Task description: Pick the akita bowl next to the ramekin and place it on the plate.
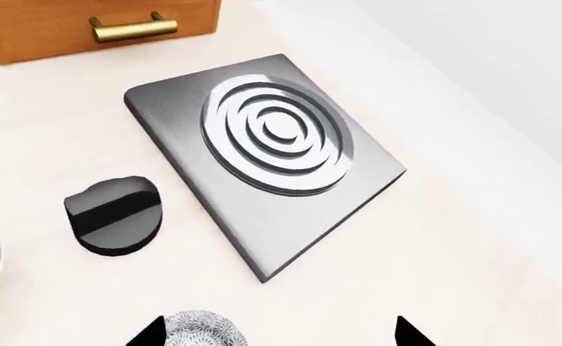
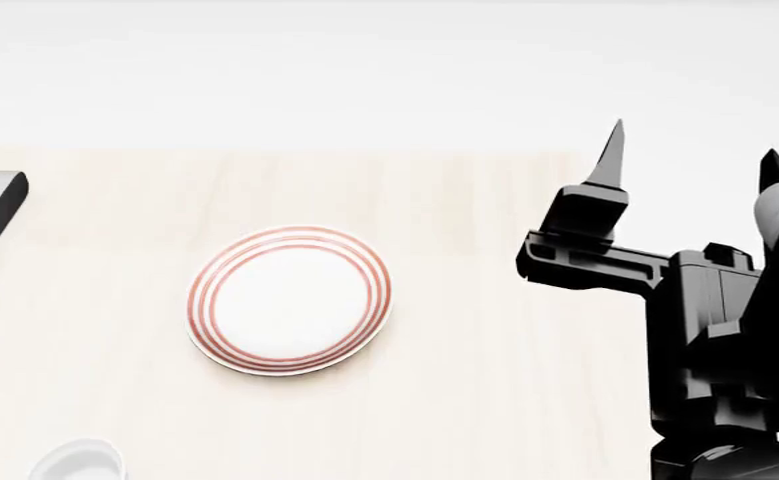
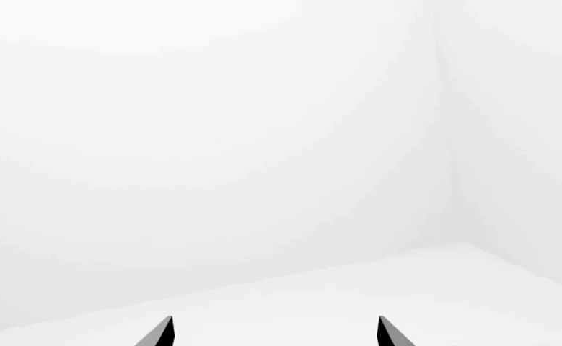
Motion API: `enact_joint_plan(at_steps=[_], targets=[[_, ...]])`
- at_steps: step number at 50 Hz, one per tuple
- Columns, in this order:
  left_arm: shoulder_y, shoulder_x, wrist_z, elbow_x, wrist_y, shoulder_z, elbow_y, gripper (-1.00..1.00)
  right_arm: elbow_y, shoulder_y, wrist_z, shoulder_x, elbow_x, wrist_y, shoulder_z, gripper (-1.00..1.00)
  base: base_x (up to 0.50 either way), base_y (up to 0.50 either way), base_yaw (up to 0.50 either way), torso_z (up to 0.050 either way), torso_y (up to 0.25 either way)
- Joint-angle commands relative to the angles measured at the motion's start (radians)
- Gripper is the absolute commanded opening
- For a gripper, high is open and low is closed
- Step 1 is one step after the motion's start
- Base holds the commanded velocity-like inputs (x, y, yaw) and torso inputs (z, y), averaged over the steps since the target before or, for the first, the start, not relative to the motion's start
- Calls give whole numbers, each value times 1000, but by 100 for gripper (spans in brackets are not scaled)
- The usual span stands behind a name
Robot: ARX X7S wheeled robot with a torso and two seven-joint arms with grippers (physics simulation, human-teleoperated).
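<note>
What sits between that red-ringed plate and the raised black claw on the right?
Nothing: in the head view only bare pale tabletop lies between the plate and the right gripper.

From the head we look steeply down on the tabletop (image 2: 496, 400) and plate (image 2: 290, 299). Our left wrist camera hangs close over the burner plate (image 1: 266, 155), whose corner the head view shares. Our right wrist camera faces only blank wall.

Bare surface (image 2: 496, 200) lies all round the plate (image 2: 290, 298), with only the ramekin (image 2: 80, 462) near its lower-left side and the burner plate's corner off to its left.
</note>
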Motion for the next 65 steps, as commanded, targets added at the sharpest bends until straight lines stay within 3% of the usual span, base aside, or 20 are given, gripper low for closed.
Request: enact_joint_plan(at_steps=[1,26,46,65], targets=[[29,-6,10,-10,13,8,12,100,-3,5,8,3,10,7,0,100,0,0,0,0,-178],[45,8,-1,-16,55,9,25,100,-27,12,35,12,42,32,10,100,0,0,0,0,-173],[80,24,51,-14,87,38,10,100,-26,11,38,16,47,27,6,100,0,0,0,0,0],[88,21,31,-18,106,31,24,100,-25,11,42,20,50,23,3,100,0,0,0,0,-141]])
